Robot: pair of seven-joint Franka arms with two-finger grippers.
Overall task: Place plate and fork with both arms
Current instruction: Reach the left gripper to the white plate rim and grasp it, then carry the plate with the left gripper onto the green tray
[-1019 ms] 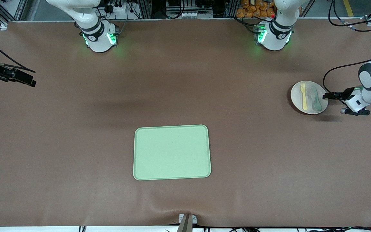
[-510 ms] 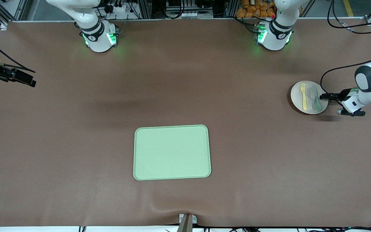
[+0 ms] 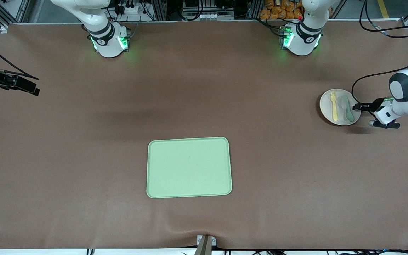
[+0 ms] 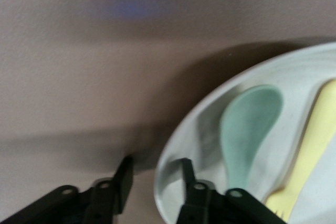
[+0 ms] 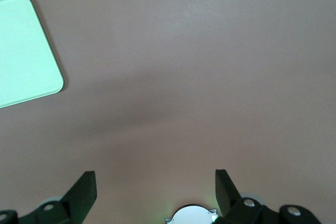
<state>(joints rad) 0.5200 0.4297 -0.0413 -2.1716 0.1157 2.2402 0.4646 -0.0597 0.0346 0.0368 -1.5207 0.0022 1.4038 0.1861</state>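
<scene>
The cream plate (image 3: 327,100) lies near the left arm's end of the table. On it are the pale-yellow fork (image 3: 334,105) and a grey-green spoon (image 3: 348,109). My left gripper (image 3: 357,106) is low at the plate's edge on the side of the table's end. In the left wrist view the left gripper (image 4: 155,169) is open, with one finger over the plate (image 4: 210,109) and the other outside the rim. The spoon (image 4: 247,129) and fork (image 4: 314,136) lie just past the inner finger. My right gripper (image 3: 34,90) waits open and empty at the right arm's end, and shows open in its wrist view (image 5: 155,182).
A rectangular light-green tray (image 3: 189,167) lies mid-table, nearer the front camera; its corner shows in the right wrist view (image 5: 21,51). Brown tabletop surrounds it. A cable (image 3: 363,79) loops above the table by the left wrist.
The left arm's wrist has drawn in toward the plate and sunk a little, with its fingers staying at the rim. The right arm has not moved.
</scene>
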